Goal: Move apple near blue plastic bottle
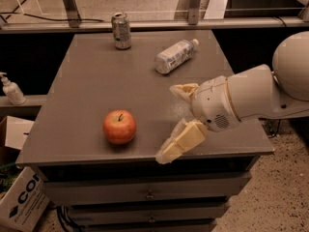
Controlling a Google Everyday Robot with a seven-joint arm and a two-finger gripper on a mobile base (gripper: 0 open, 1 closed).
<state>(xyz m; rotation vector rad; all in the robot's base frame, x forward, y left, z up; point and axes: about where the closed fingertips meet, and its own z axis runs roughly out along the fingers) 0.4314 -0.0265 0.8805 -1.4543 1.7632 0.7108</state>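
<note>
The red-orange apple stands upright on the grey table, near its front edge. The blue plastic bottle lies on its side at the back right of the table, cap pointing right. My gripper hangs over the table's front right part, to the right of the apple and apart from it. Its two cream fingers are spread wide, one toward the bottle side and one at the front edge. It holds nothing.
A silver drink can stands at the back of the table, left of the bottle. A small white pump bottle sits on a ledge to the left. A cardboard box lies on the floor at lower left. Drawers run below the tabletop.
</note>
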